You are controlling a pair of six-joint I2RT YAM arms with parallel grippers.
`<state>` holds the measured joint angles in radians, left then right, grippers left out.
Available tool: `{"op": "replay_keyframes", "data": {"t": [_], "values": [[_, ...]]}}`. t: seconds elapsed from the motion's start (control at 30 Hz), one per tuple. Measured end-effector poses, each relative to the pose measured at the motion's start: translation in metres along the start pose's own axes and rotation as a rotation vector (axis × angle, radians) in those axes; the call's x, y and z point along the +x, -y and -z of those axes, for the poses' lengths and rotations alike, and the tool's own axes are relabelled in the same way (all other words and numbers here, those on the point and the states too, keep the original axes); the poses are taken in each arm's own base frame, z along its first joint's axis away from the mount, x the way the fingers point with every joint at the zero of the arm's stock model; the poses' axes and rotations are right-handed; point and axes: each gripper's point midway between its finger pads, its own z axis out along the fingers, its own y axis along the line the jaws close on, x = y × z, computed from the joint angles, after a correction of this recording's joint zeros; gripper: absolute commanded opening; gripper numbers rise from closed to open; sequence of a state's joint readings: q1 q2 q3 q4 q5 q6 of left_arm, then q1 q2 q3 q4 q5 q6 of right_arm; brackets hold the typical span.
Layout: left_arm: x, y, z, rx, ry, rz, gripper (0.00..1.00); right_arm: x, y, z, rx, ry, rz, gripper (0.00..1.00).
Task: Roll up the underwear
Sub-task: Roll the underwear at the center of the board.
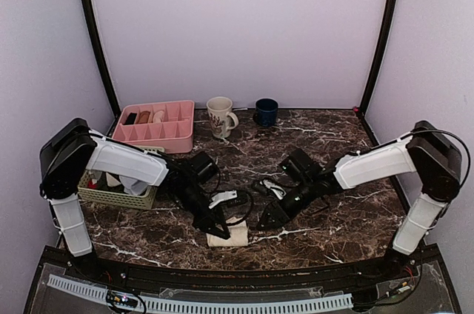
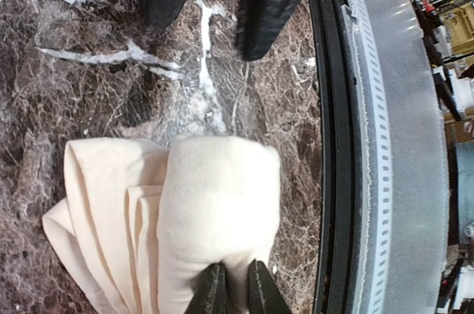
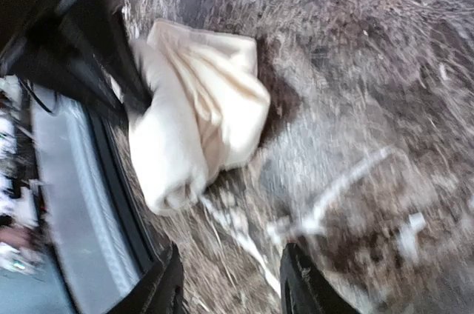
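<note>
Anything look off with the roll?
The underwear roll is lopsided: loose layers fan out from one end, not wound in. It lies near the front edge of the table, pinched by the left gripper.

The left arm [image 1: 122, 162] and right arm [image 1: 374, 166] are showing smooth white shells on their long links and bulky black housings at shoulders and wrists. The left gripper [image 1: 218, 229] and right gripper [image 1: 264, 223] are showing black, slim, tapered fingers [image 2: 215, 292]. A thin black cable [image 1: 453, 136] is looping over the right shoulder.

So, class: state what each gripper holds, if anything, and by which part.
The left gripper pinches the rolled cream-beige fabric underwear near the middle of the roll; the right gripper, open, holds nothing.
</note>
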<state>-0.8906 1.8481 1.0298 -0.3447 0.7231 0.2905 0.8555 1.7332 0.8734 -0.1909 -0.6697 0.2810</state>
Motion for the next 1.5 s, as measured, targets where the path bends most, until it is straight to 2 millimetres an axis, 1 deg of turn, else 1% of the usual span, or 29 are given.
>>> {"op": "replay_keyframes", "data": {"t": [0.03, 0.1, 0.2, 0.27, 0.37, 0.5, 0.63, 0.77, 0.9, 1.0, 1.03, 1.1, 1.17, 1.23, 1.27, 1.4, 1.5], "values": [[-0.001, 0.0, 0.0, 0.031, 0.004, 0.02, 0.14, 0.002, -0.001, 0.005, 0.028, 0.028, 0.049, 0.5], [-0.002, -0.001, 0.0, 0.093, 0.013, 0.061, 0.14, 0.005, -0.01, 0.013, 0.067, 0.081, 0.156, 0.51], [-0.004, -0.003, 0.001, 0.173, 0.025, 0.121, 0.14, 0.0, -0.038, 0.02, 0.114, 0.168, 0.383, 0.51], [-0.005, -0.005, 0.002, 0.223, 0.033, 0.159, 0.15, -0.006, -0.053, 0.018, 0.139, 0.205, 0.509, 0.51], [-0.005, -0.005, 0.003, 0.273, 0.04, 0.199, 0.14, -0.009, -0.064, 0.008, 0.191, 0.216, 0.664, 0.51], [-0.005, -0.006, 0.004, 0.312, 0.041, 0.233, 0.15, -0.008, -0.066, -0.013, 0.255, 0.176, 0.811, 0.53], [-0.005, -0.007, 0.004, 0.334, 0.04, 0.256, 0.15, -0.003, -0.059, -0.037, 0.304, 0.124, 0.912, 0.54], [-0.005, -0.006, 0.004, 0.347, 0.04, 0.266, 0.15, 0.004, -0.048, -0.052, 0.339, 0.082, 0.96, 0.55], [-0.004, -0.007, 0.004, 0.357, 0.043, 0.277, 0.15, -0.001, -0.044, -0.059, 0.37, 0.079, 0.988, 0.52], [-0.003, -0.007, 0.004, 0.365, 0.042, 0.289, 0.15, -0.005, -0.041, -0.061, 0.389, 0.08, 1.004, 0.44], [-0.003, -0.007, 0.005, 0.366, 0.042, 0.29, 0.15, -0.006, -0.04, -0.062, 0.395, 0.079, 1.009, 0.43], [-0.003, -0.007, 0.005, 0.367, 0.041, 0.295, 0.17, -0.008, -0.039, -0.062, 0.407, 0.083, 1.011, 0.33], [-0.002, -0.007, 0.006, 0.37, 0.04, 0.302, 0.2, -0.009, -0.039, -0.063, 0.411, 0.081, 1.008, 0.2], [-0.002, -0.007, 0.007, 0.375, 0.041, 0.309, 0.25, -0.011, -0.04, -0.063, 0.414, 0.08, 1.006, 0.02], [-0.002, -0.007, 0.008, 0.378, 0.042, 0.313, 0.28, -0.012, -0.04, -0.063, 0.414, 0.079, 0.997, 0.0], [-0.003, -0.005, 0.013, 0.38, 0.053, 0.316, 0.42, -0.013, -0.043, -0.063, 0.41, 0.059, 0.971, 0.0], [-0.004, -0.007, 0.021, 0.317, 0.068, 0.286, 0.5, -0.014, -0.045, -0.063, 0.401, 0.038, 0.929, 0.0]]}}
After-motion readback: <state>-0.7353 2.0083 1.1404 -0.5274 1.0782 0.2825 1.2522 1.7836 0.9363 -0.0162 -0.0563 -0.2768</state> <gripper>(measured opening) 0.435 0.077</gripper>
